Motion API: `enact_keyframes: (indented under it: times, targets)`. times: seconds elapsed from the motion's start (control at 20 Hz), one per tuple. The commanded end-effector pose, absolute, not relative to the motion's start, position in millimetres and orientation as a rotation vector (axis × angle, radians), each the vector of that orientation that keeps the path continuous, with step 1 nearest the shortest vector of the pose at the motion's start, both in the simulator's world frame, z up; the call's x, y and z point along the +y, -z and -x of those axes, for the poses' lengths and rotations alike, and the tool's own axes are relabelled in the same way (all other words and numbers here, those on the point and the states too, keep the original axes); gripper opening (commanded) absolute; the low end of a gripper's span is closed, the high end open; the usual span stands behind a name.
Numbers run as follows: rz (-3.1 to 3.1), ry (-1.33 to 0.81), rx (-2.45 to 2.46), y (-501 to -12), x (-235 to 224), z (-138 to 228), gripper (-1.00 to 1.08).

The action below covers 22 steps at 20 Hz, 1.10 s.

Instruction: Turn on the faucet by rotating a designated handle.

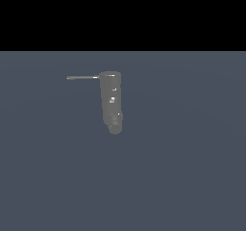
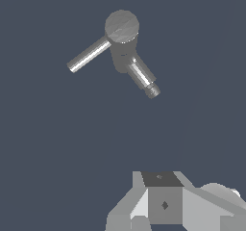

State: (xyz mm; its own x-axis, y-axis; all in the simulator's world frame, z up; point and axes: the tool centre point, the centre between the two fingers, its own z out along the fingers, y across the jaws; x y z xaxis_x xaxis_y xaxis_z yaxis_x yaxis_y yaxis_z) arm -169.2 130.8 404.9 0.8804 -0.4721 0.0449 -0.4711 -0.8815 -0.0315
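Note:
The faucet [image 1: 111, 100] is a dull grey upright column with a flat cap, standing on the blue-grey floor in the exterior view. Its handle [image 1: 82, 77], a thin grey rod, juts from the column's top toward the exterior view's left. No arm shows in the exterior view. The wrist view looks down on the faucet's round cap [image 2: 122, 26], with the handle [image 2: 89, 54] sticking out to one side and a short knobbed spout [image 2: 143, 76] lower down. My gripper [image 2: 163, 203] shows only as grey and white body parts at the picture's edge, well apart from the faucet. Its fingertips are hidden.
A flat blue-grey floor [image 1: 182, 167] surrounds the faucet on all sides. A black band fills the upper part of the exterior view.

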Motion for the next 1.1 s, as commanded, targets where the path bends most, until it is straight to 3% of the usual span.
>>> enact_keyframes:
  times: [0.0,1.05]
  targets:
    - [3.006,0.076,0.836,-394,140,158,-1.00]
    - [2.794,0.041,1.392,-312,186,60,-1.00]
